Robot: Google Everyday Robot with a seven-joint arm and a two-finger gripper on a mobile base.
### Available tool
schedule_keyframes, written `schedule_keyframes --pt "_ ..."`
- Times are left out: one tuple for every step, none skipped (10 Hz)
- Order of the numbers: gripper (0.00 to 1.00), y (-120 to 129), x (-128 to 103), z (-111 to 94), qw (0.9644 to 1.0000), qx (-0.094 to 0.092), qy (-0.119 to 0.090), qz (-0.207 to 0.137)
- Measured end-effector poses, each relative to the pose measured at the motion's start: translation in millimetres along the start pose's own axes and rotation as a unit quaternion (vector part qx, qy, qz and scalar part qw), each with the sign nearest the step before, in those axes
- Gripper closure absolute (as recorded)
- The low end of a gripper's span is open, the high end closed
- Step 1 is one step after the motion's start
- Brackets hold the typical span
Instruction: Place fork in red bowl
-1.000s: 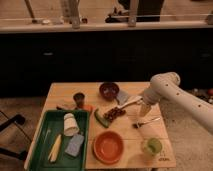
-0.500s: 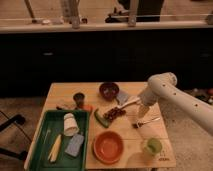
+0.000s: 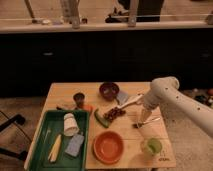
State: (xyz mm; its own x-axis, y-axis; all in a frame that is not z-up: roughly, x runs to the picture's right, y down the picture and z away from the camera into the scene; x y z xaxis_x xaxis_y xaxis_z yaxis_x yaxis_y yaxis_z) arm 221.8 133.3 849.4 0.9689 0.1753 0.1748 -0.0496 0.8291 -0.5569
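Gripper [image 3: 142,119] points down at the right side of the table [image 3: 60,92], at the end of the white arm [image 3: 172,97]; how wide it stands cannot be told. Its tip is at the fork [image 3: 153,120], which lies flat on the table beneath it, though contact is unclear. A white-handled utensil [image 3: 128,102] lies just behind. The red bowl [image 3: 108,146] sits left of and in front of the fork, apart from it. A green cup [image 3: 151,146] stands right of the bowl. A green tray [image 3: 44,125] fills the table's left side.
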Motion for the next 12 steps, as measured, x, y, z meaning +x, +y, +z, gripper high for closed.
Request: schedule_keyframes --pt "0.2 2 4 3 1.0 -0.003 -0.003 -0.001" --pt "0.2 3 9 5 1.0 -0.005 -0.007 -0.001" --pt "0.2 3 12 8 0.9999 -0.008 -0.011 -0.002" --pt "0.2 4 15 11 0.9998 -0.013 -0.016 -0.004" --pt "0.2 4 16 13 0.9997 -0.016 -0.018 -0.006" --pt "0.2 6 17 17 0.9995 -0.021 -0.02 -0.009" --pt "0.2 8 19 20 0.9994 -0.026 -0.022 -0.01" --pt "0.2 11 21 24 0.9992 -0.031 -0.023 -0.01" --pt "0.2 14 23 26 0.9991 -0.034 -0.024 -0.01" --pt "0.2 16 25 27 0.999 -0.035 -0.026 -0.009" --pt "0.2 19 27 29 0.999 -0.035 -0.027 -0.008" --pt "0.2 20 28 29 0.999 -0.035 -0.027 -0.008"
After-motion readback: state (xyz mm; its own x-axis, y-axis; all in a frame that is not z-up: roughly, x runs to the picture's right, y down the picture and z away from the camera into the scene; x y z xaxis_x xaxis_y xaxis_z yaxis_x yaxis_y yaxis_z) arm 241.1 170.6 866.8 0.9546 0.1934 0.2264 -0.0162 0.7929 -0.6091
